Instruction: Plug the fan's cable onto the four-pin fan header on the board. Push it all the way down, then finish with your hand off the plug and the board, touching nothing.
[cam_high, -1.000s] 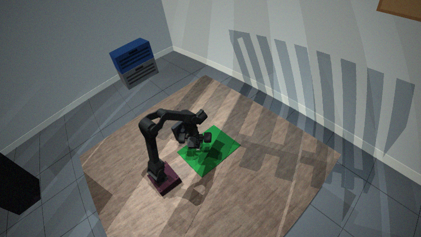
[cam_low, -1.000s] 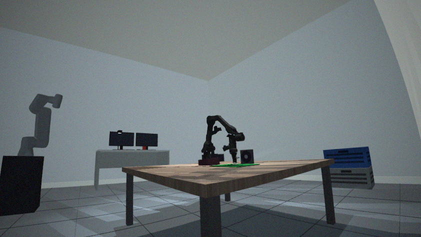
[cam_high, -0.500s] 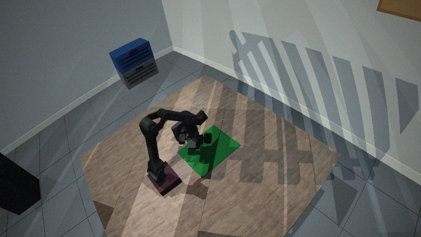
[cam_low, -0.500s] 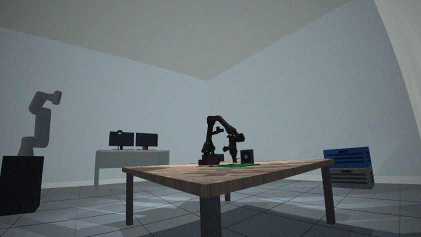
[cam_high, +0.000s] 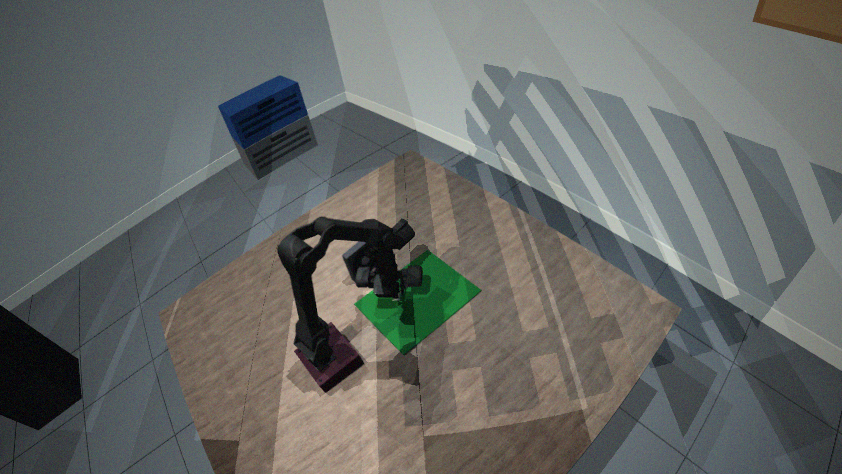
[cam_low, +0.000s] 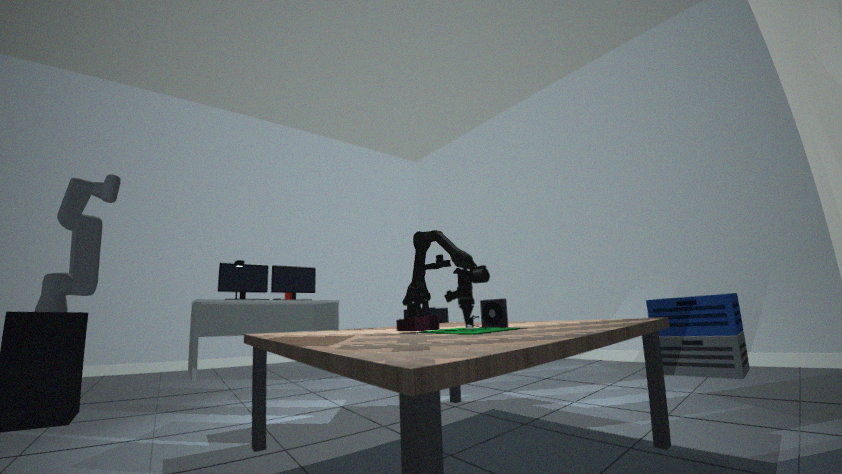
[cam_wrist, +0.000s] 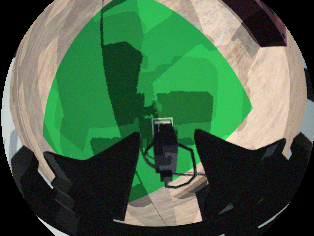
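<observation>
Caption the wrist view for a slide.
Open gripper straddling the dark plug above the green board.

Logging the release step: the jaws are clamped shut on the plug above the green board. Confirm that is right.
Not right. In the wrist view the gripper stands open, a gap either side of the plug; it holds nothing. It is above the green board.
</observation>
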